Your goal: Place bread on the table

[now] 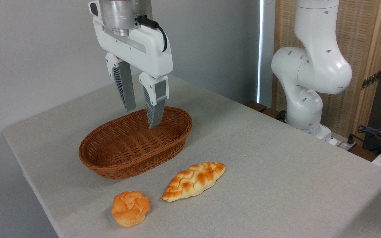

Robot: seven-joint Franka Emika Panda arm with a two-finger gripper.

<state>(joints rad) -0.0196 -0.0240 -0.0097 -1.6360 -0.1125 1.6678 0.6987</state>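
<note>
Lying flat on the table (276, 172), the bread (194, 180) is free of my gripper (141, 115).

From my screen the braided loaf points roughly from 8 o'clock to 2 o'clock, resting on the grey cloth top in front of the wicker basket (134, 147), near it but not touching. At about 8 o'clock from the loaf sits a small round bun (130, 208), apart from it. I see my gripper hanging above the basket, at about 11 o'clock from the bread, fingers pointing down with a clear gap between them and nothing held. At 2 o'clock, the arm's white base (304, 99) stands past the table's far edge.
</note>
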